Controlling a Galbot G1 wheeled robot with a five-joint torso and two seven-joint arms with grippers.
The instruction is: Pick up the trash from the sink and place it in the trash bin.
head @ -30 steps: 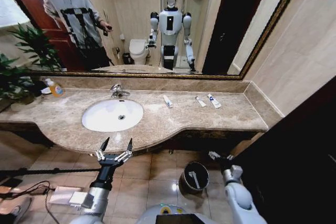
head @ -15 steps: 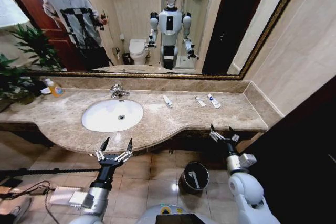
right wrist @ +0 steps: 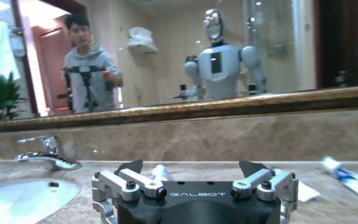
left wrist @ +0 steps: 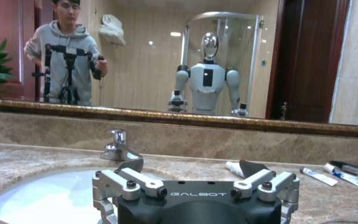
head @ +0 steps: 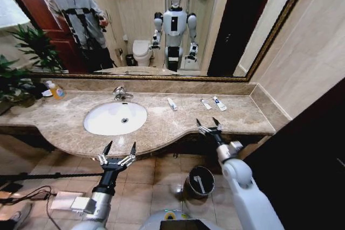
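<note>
Head view, right gripper point(head: 207, 124): raised at the front edge of the bench point(head: 161, 127), fingers spread, holding nothing.
Head view, left gripper point(head: 118, 149): low in front of the sink point(head: 115, 117), fingers spread, holding nothing.
Head view, trash: three white tubes point(head: 172, 103) point(head: 206, 104) point(head: 219, 103) lie on the bench beside the sink, near the mirror wall.
Head view, trash bin point(head: 199, 181): on the floor below the bench edge; one white piece lies inside.
Left wrist view: left gripper point(left wrist: 191, 168) faces the faucet point(left wrist: 118, 147); fingers spread; tubes point(left wrist: 319, 176) lie on the bench.
Right wrist view: right gripper point(right wrist: 191, 168) level with the bench; fingers spread; a blue-marked tube point(right wrist: 347, 179) lies ahead.
</note>
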